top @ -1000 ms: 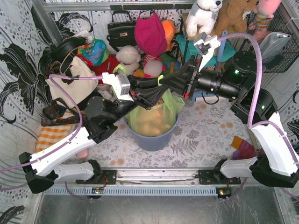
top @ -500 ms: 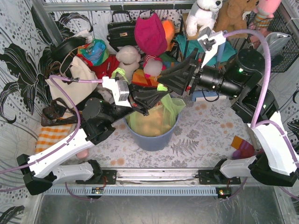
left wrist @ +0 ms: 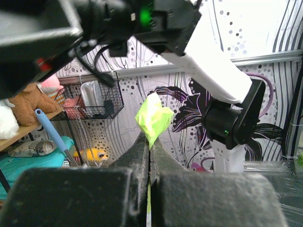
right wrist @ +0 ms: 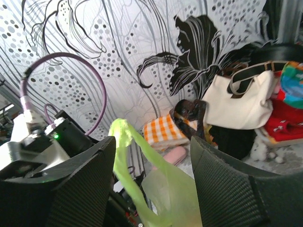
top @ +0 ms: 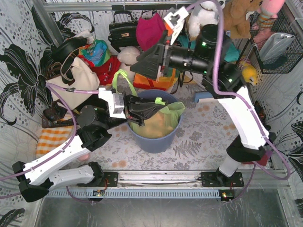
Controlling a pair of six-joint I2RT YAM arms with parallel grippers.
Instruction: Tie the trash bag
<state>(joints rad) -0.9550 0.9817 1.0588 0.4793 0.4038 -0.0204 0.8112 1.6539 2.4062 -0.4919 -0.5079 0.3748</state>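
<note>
Green trash bag (left wrist: 154,118) in left tool (left wrist: 149,145)

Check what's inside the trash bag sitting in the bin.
A tan-brown mass, likely crumpled paper, shows through the translucent green trash bag. The bin wall hides the bag's lower part, and the left pincer, shut on a bag flap, covers some of the top.

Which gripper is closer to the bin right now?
Left. The left gripper sits over the blue-grey bin, pinching the trash bag; the right gripper hangs open, up beyond its far rim.
</note>
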